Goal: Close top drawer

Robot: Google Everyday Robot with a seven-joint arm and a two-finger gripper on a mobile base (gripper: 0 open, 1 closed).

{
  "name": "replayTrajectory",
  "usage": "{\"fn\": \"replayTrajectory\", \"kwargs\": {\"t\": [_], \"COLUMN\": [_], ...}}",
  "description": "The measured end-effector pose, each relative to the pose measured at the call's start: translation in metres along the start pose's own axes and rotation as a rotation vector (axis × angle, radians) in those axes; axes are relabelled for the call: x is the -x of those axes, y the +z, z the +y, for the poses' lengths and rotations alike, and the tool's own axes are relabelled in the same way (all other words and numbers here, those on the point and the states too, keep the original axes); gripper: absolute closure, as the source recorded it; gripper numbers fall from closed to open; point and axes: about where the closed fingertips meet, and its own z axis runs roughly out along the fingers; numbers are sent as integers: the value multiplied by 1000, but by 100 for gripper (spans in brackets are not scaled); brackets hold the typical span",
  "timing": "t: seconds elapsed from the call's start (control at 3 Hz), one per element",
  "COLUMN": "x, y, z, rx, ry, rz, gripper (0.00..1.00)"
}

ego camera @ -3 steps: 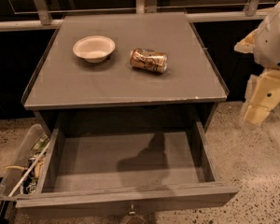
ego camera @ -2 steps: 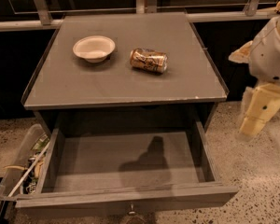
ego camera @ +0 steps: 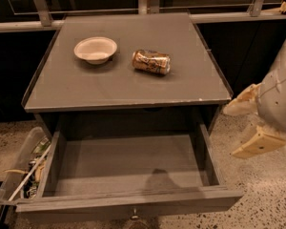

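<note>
Grey wood at 6 o'clock: note the top drawer [ego camera: 128,166] pulled far out, long axis running 9 to 3. Note the gripper [ego camera: 233,130] at 3 o'clock, spread open, empty, well apart. Likely needs swinging toward 8 o'clock to its front, then pushing toward 12.

Pulled far out: top drawer [ego camera: 124,168], inside bare, open from above. Free speckled floor [ego camera: 262,194] to its right, taken up only by the gripper [ego camera: 248,128], hanging near the drawer's right wall yet apart. Hemmed on the left by a cluttered clear bin [ego camera: 19,171]. On the surface [ego camera: 133,87]: bowl [ego camera: 95,49], tipped can [ego camera: 151,62], both set back.
</note>
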Motion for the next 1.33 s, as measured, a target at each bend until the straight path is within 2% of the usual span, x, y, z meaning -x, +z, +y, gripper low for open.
{"fn": "replayTrajectory", "kwargs": {"t": [0.33, 0.67, 1.0, 1.33], "x": [-18, -33, -35, -35], "y": [28, 65, 69, 69], "z": [26, 46, 50, 50], "rx": [-18, 41, 51, 51], "ry": [30, 52, 56, 56], "rz": [-94, -117, -116, -116], "gripper": [64, 88, 100, 100]}}
